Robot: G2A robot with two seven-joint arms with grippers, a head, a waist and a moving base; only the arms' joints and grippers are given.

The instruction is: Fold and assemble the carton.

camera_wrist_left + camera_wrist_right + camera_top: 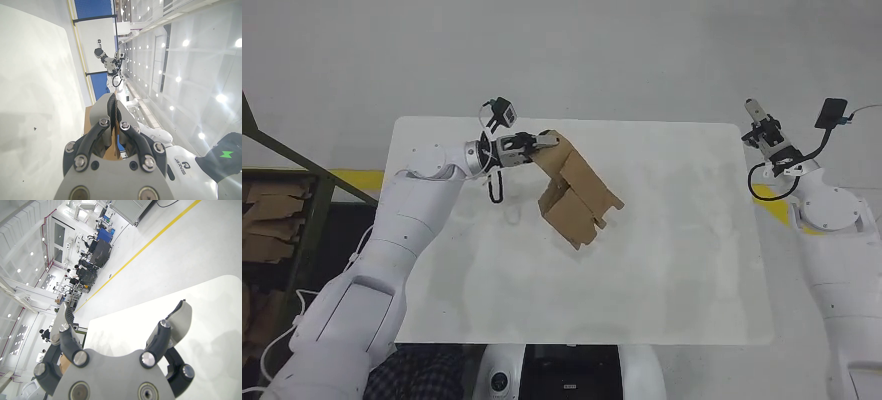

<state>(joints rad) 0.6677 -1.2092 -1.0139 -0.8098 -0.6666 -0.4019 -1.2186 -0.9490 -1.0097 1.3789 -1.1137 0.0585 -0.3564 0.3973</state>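
Nearest to us lay the bare front of the white table (672,290), marked by faint scuffs. Off its left side, on a dark rack, sat a pile of flat brown cardboard (272,215).

Farther in, left of the table's middle, was the carton (577,195). It was brown, partly folded and set at a slant, with open panels and a notched flap toward the table's centre. Its lower end lay nearer to us and its upper end rose toward the far left. We could not tell how much of it rested on the table.

At that upper end the left gripper (532,146) was pinching a carton flap. In the left wrist view the corrugated edge ran up between the two fingers (98,113), which were pressed onto it from both sides. The arm came in from the table's left edge.

Farther still, just past the table's far right corner and well apart from the carton, the right gripper (122,306) hung over the floor. Its fingers were spread wide and held nothing, with the table's rounded corner below them.

Beyond it a yellow line (151,239) ran across the pale floor.
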